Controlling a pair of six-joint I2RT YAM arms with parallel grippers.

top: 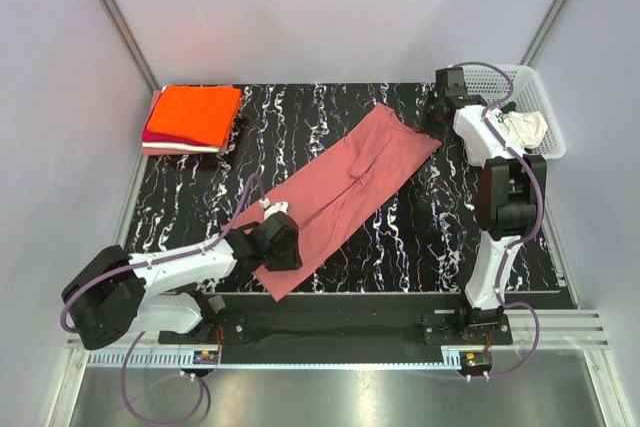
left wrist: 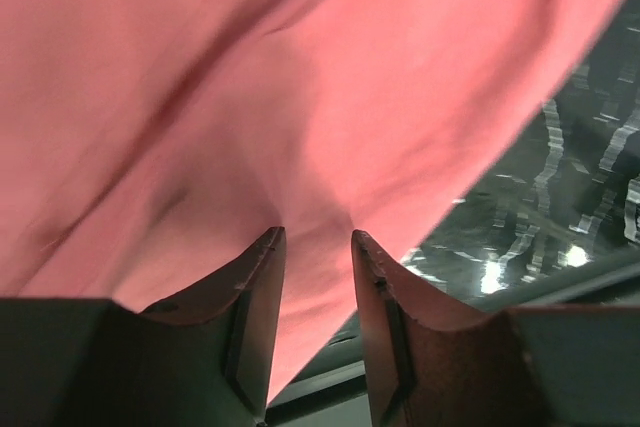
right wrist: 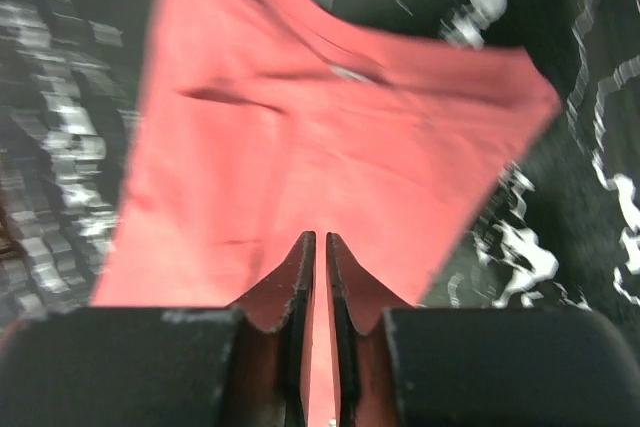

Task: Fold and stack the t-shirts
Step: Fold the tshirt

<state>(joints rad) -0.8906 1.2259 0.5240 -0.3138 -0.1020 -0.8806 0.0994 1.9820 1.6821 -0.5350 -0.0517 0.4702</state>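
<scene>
A dusty rose-red t-shirt [top: 350,192] lies as a long strip, slanting across the black marbled table [top: 410,237] from near left to far right. My left gripper [top: 280,244] is down on its near-left end. In the left wrist view its jaws [left wrist: 318,242] stand apart, tips against puckered rose cloth [left wrist: 300,97]. My right gripper [top: 437,119] is at the shirt's far-right corner. The right wrist view shows it [right wrist: 320,239] closed to a thin slit with rose cloth [right wrist: 330,137] below it.
A folded stack [top: 193,115] sits at the far left corner, orange on top, then magenta and white. A white mesh basket [top: 548,112] at the far right holds a white t-shirt with dark print [top: 526,128]. The table's near edge runs just in front of the left gripper.
</scene>
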